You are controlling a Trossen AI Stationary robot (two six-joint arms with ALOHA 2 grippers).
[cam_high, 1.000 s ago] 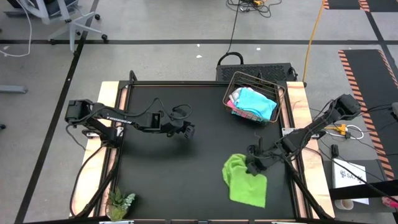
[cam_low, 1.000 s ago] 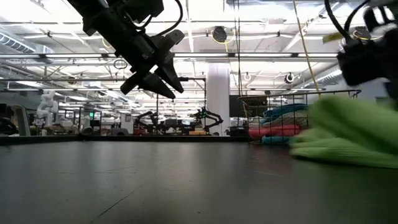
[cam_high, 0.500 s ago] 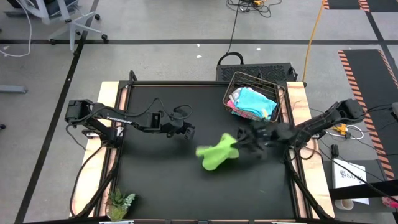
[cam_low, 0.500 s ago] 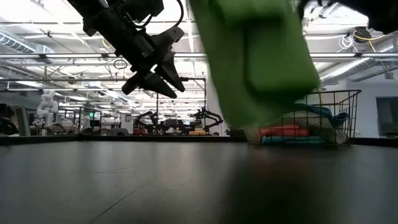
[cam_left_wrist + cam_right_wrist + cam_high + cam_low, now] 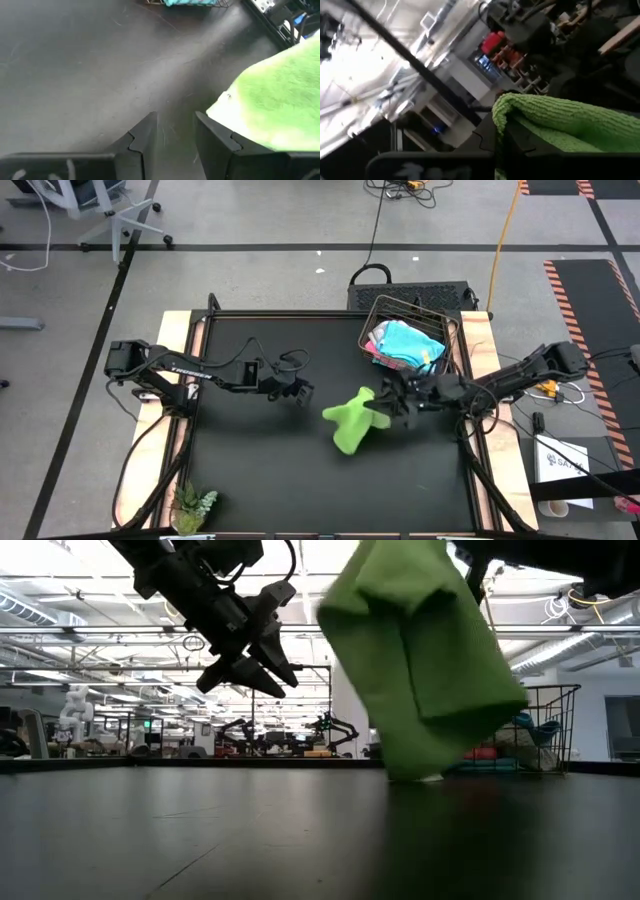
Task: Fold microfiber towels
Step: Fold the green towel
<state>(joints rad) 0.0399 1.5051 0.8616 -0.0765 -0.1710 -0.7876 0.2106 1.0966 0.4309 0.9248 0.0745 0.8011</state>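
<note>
The right gripper has its fingers clenched on the lime green towel, which hangs in the air above the middle of the desk (its lower edge near the surface). The left gripper waits above the desk just beside it, fingers released, and the other towels lie in the wire basket.

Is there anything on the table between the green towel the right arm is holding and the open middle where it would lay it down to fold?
Nothing visible. The right tool holds the green towel above bare table. The left tool hangs open beside it, in the air, and the basket sits at the far edge.
</note>
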